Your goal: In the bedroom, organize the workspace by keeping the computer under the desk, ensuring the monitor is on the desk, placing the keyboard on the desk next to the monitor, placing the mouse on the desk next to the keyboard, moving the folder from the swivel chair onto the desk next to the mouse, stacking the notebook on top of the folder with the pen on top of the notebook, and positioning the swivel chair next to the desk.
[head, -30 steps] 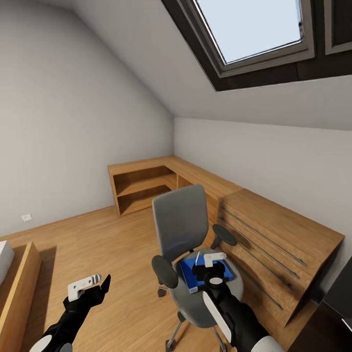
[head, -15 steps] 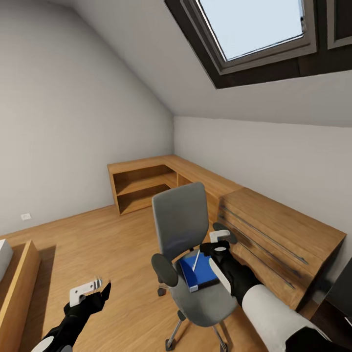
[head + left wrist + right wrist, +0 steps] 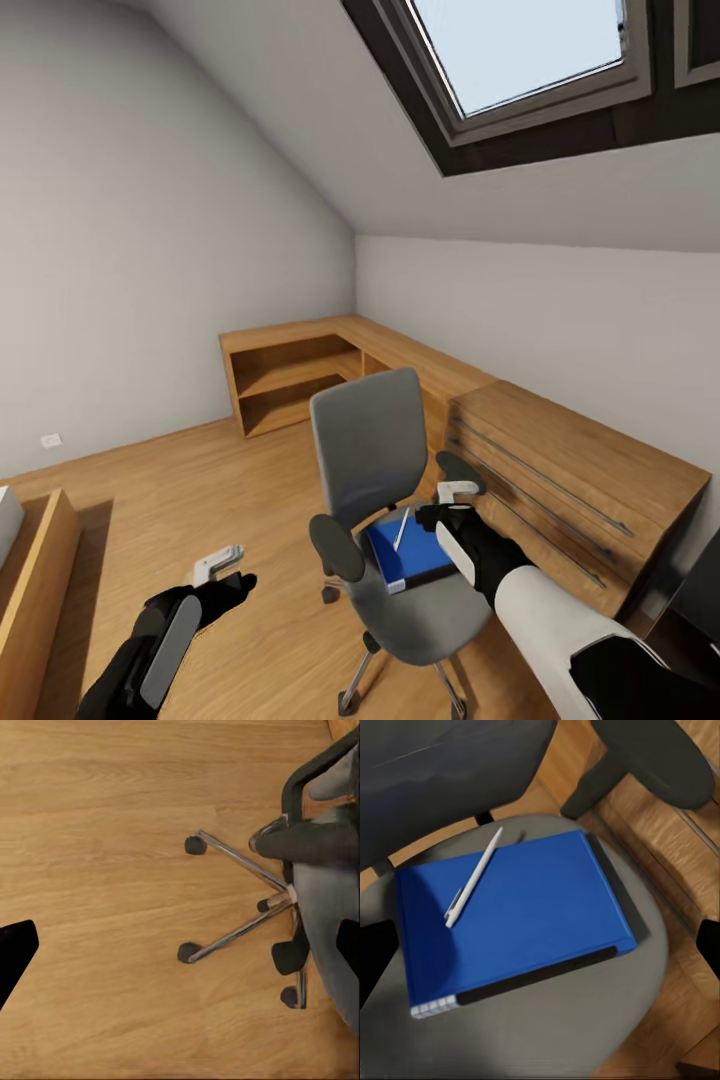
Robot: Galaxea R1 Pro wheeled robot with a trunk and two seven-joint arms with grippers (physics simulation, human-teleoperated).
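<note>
I see the blue folder [image 3: 510, 919] lying flat on the swivel chair [image 3: 375, 470] seat, the pen [image 3: 472, 877] resting on top of it. My right fingers [image 3: 455, 497] hover just above the folder, spread wide and empty. My left fingers [image 3: 222, 568] hang open over the wood floor [image 3: 97, 870] beside the chair.

Chair [image 3: 372, 455]: grey matt cloth-like seat and back, matt black armrests, polished chrome star base [image 3: 240, 896] on black castors. Folder [image 3: 514, 919]: smooth bright blue cover, slight sheen, dark spine edge. Pen [image 3: 474, 876]: smooth white-silver, plastic-like. Floor [image 3: 97, 855]: light wood boards, visible grain, satin finish. Cabinet [image 3: 560, 480]: same warm wood, matt. Walls [image 3: 150, 250]: flat matt grey-white.
</note>
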